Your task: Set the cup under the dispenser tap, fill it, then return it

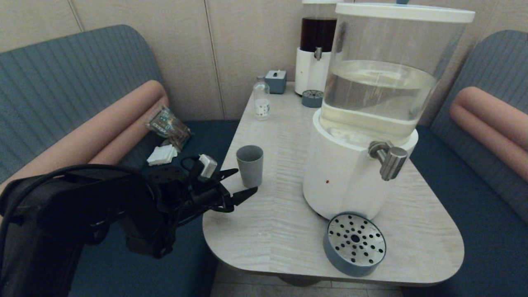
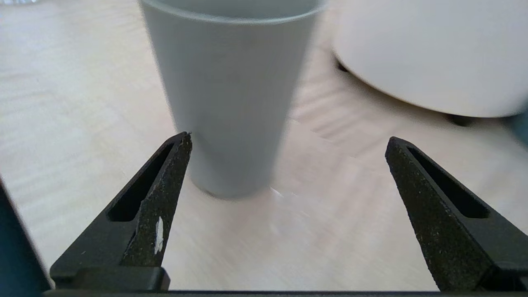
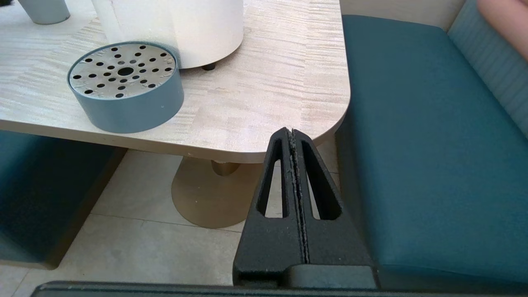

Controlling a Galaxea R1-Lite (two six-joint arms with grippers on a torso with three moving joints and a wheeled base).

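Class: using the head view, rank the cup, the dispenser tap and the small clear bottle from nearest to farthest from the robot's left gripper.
From the left gripper, open at the table's left edge:
1. Cup, just beyond the fingertips.
2. Dispenser tap, across the table to the right.
3. Small clear bottle, far back by the wall.

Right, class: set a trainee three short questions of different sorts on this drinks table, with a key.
1. True or false: the left gripper is shut on the cup.
2. What lies on the table in front of the big dispenser?
A. a bottle
B. a drip tray
C. a napkin
3. Fill in: the dispenser tap has ___ under it.

Key:
1. False; its jaws stand open, short of the cup.
2. B, the drip tray.
3. The drip tray; it sits right below.
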